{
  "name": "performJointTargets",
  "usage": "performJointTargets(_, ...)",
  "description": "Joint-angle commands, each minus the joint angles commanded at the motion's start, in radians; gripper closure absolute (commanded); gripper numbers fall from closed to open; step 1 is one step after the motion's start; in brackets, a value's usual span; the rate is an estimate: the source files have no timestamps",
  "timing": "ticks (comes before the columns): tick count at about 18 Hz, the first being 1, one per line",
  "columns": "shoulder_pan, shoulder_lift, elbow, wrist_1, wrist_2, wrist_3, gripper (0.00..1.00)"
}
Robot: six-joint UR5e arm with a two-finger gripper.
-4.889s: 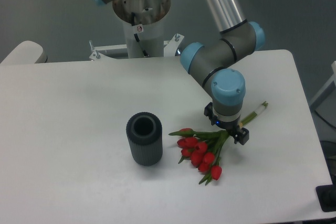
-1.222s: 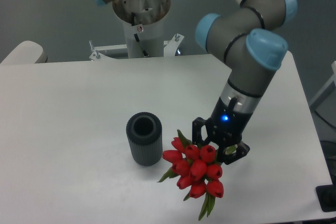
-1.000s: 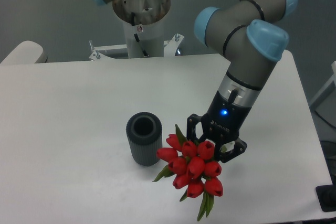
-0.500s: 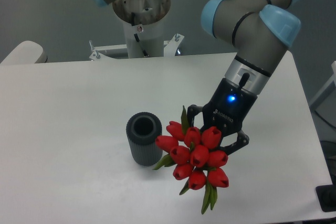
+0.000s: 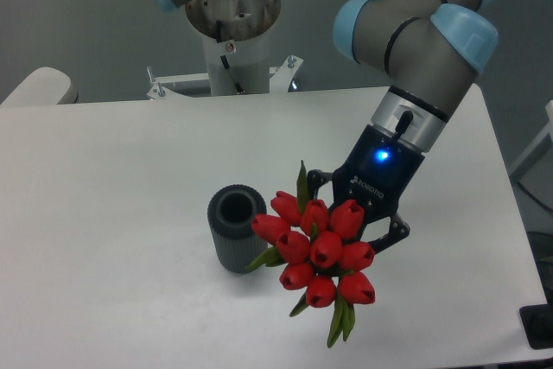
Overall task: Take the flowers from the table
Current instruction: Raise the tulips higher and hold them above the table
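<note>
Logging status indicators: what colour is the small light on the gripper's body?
Blue, glowing on the black two-finger gripper just above the red tulip bunch, in the fixed camera view.

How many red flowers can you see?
10, all bunched together in the flowers that the hand holds over the table, just right of the dark ribbed cylinder. More blooms may hide behind the front ones.

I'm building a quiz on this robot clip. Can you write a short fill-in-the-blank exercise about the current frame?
1. The gripper is shut on a bunch of ____ tulips.
2. The flowers point their heads toward the camera, partly overlapping the dark grey ribbed ____ in the picture.
3. A small ____ light glows on the wrist above the gripper.

Missing words: red; cylinder; blue
</note>
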Motion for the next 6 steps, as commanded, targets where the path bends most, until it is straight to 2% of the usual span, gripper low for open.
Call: performJointTargets(6, 0.0, 0.002, -0.005, 0.0, 0.0, 0.0, 0.63)
